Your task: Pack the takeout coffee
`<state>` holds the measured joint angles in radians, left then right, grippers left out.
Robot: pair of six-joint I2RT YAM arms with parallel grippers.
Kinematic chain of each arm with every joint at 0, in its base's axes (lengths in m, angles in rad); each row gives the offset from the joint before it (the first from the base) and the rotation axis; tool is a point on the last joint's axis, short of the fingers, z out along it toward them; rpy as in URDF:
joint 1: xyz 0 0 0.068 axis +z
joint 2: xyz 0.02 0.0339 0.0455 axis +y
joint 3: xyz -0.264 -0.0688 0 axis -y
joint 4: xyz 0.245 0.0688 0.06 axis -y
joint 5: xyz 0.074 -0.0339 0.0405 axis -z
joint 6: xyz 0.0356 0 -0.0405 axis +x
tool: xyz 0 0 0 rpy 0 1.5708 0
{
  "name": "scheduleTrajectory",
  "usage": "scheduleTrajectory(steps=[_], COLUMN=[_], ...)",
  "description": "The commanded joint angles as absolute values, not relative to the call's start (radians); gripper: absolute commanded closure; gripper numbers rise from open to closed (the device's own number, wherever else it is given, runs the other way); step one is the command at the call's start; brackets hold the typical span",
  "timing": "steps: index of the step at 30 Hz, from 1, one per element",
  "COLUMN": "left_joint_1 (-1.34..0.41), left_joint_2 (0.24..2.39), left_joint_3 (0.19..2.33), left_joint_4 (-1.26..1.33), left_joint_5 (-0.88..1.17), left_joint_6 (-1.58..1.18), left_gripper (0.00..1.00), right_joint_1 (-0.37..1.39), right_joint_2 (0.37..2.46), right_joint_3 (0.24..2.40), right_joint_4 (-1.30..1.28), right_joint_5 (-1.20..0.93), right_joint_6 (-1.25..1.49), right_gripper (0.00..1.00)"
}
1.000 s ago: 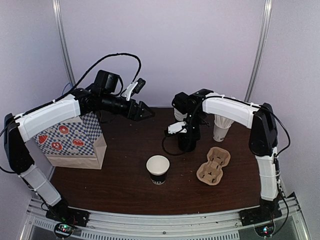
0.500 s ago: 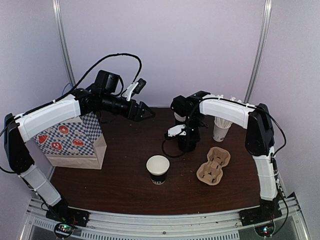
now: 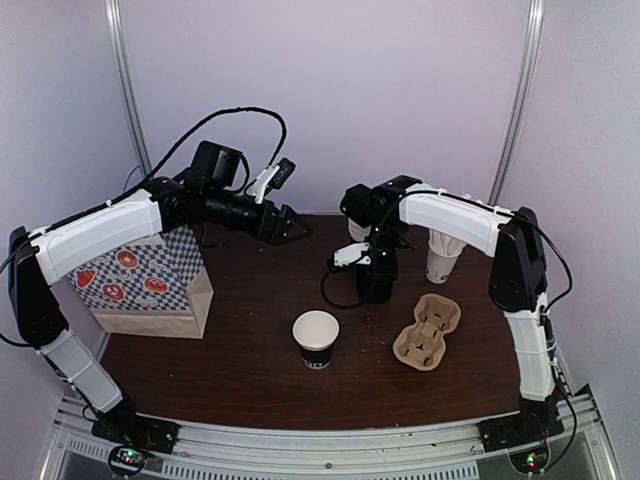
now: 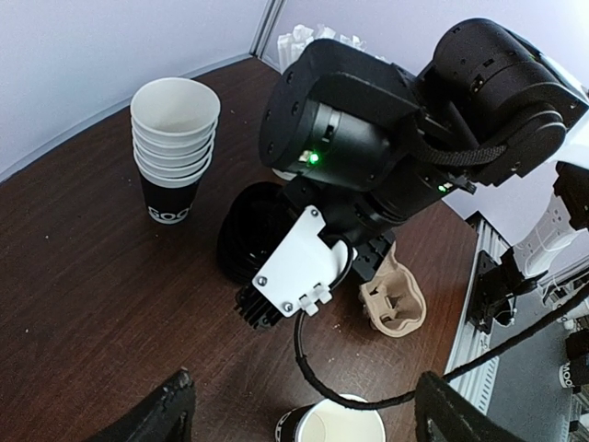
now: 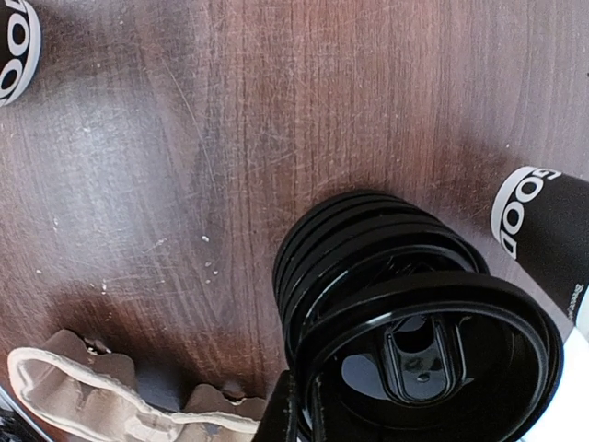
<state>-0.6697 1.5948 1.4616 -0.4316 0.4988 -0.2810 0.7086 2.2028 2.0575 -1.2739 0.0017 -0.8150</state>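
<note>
The takeout coffee cup (image 3: 315, 339) stands open, with no lid, at the table's front middle; it also shows in the left wrist view (image 4: 337, 430) and the right wrist view (image 5: 13, 46). My right gripper (image 3: 375, 288) points straight down over the short stack of black lids (image 5: 354, 235). It (image 5: 317, 405) is shut on the rim of the top black sip lid (image 5: 428, 354), which sits tilted just above the stack. My left gripper (image 3: 297, 228) hovers open and empty at the back left, its fingertips (image 4: 170, 405) wide apart.
A patterned paper bag (image 3: 150, 280) stands at the left. A pulp cup carrier (image 3: 428, 330) lies at the right front. A stack of black cups (image 4: 175, 138) stands behind the right arm. A white cup of straws (image 3: 443, 256) stands at the back right.
My right wrist has stayed almost in place over the lid stack. The left arm has hardly moved. The cup, carrier and bag are unchanged.
</note>
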Motion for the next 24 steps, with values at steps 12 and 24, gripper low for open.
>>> scheduleTrajectory(steps=[12, 24], left_joint_1=[-0.694, -0.8], left_joint_2=[1.553, 1.3], left_joint_3=[1.396, 0.987], left_joint_4=[-0.339, 0.246], left_joint_5=[0.47, 0.431], left_joint_6=[-0.252, -0.113], left_gripper=[0.17, 0.12], right_joint_1=[0.709, 0.702], right_joint_2=[1.944, 1.803], right_joint_3=[2.087, 2.021], right_joint_4=[-1.332, -1.165], right_joint_5=[-0.318, -0.82], right_joint_6=[-0.694, -0.502], right_gripper=[0.98, 0.98])
